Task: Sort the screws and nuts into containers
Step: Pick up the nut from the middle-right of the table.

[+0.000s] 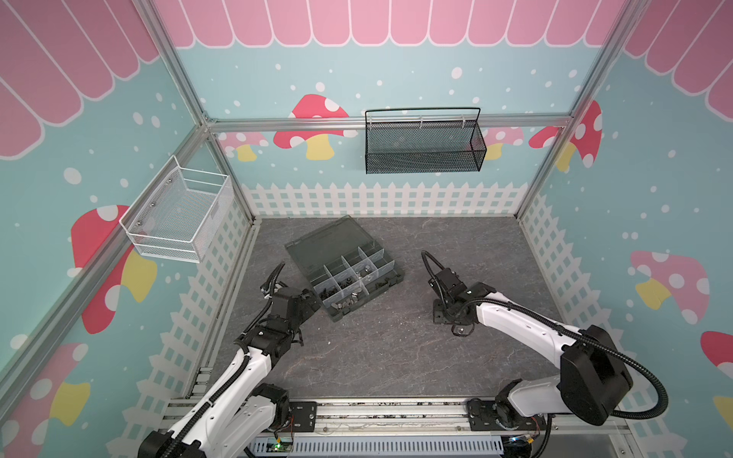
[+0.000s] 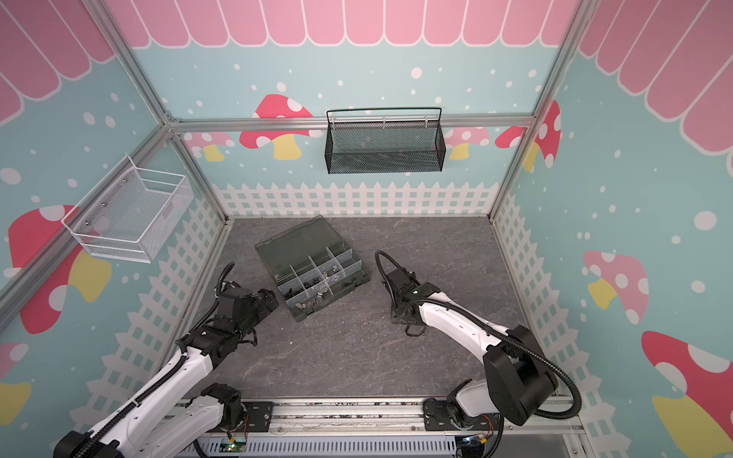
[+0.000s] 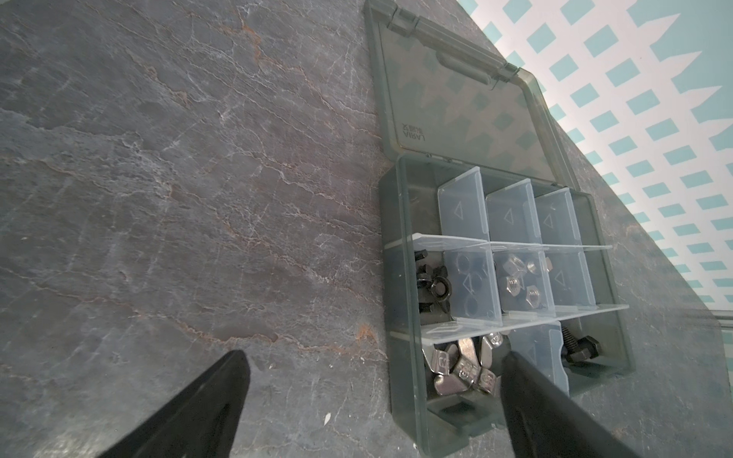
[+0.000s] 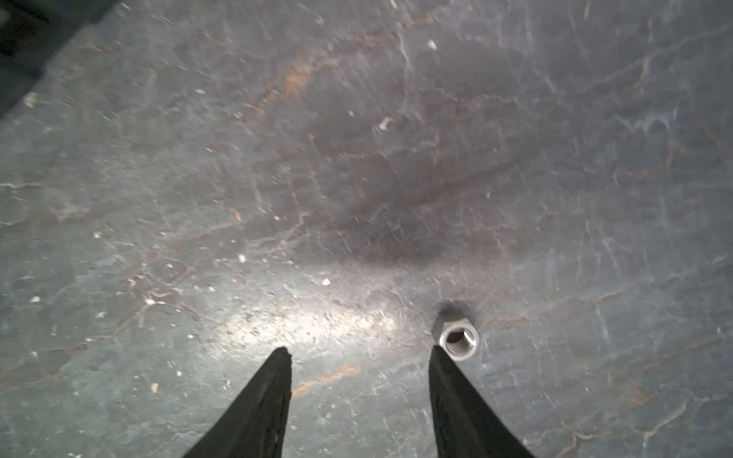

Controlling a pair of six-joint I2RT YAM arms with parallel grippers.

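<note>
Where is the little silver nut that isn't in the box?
The silver nut lies on the grey table, beside one fingertip of the right gripper, outside its open jaws.

Counts around the organizer box (image 3: pixel 404 357)

One silver nut (image 4: pixel 459 339) is seen outside it; four silver hex nuts (image 3: pixel 515 283) are counted inside it.

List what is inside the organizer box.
The organizer box holds silver wing nuts, silver hex nuts, black nuts and a black bolt. The left gripper's finger and cloudy dividers hide some compartment floors.
</note>
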